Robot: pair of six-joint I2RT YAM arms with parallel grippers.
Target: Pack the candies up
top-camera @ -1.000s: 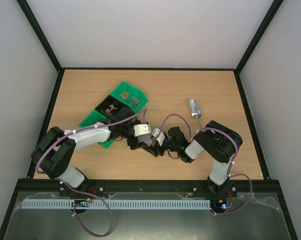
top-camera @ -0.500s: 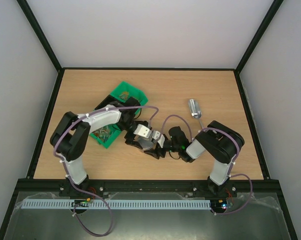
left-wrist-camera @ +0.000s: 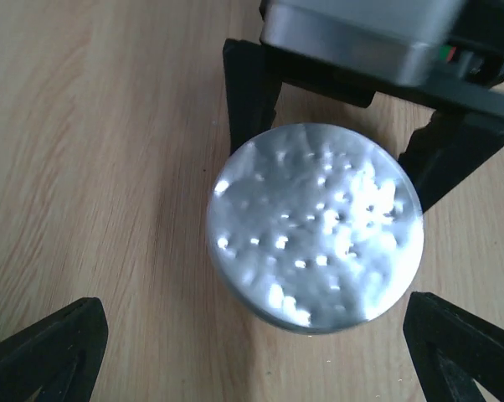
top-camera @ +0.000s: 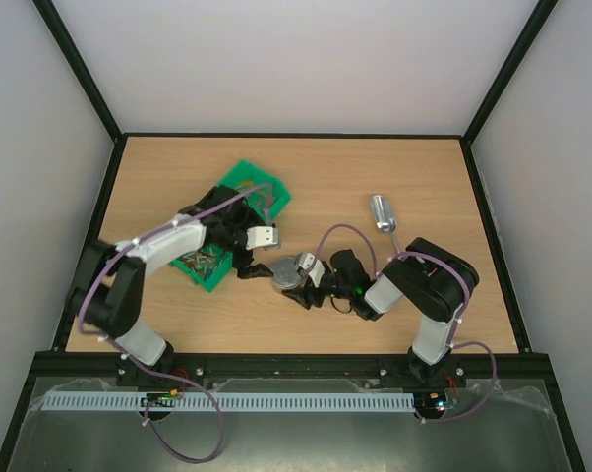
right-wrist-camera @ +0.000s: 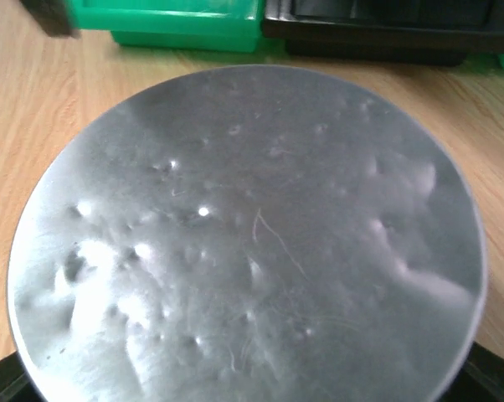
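The round silver lid (top-camera: 287, 269) is near the table's middle, gripped at its edges by my right gripper (top-camera: 298, 278). In the left wrist view the lid (left-wrist-camera: 315, 226) sits between the right gripper's black fingers (left-wrist-camera: 245, 100). In the right wrist view the lid (right-wrist-camera: 244, 234) fills the frame. My left gripper (top-camera: 258, 256) is open and empty, just left of the lid, its fingertips (left-wrist-camera: 47, 352) spread wide. The candies (top-camera: 207, 259) lie in the green tray (top-camera: 239, 173), partly hidden by the left arm. No candy is in either gripper.
A metal scoop (top-camera: 383, 214) lies on the table right of centre, behind the right arm. The green tray's wall (right-wrist-camera: 177, 25) and a black compartment (right-wrist-camera: 386, 25) stand just past the lid. The two arms are close together mid-table.
My left gripper has drawn back from the lid towards the tray, uncovering it. The right gripper stays in place with the lid.
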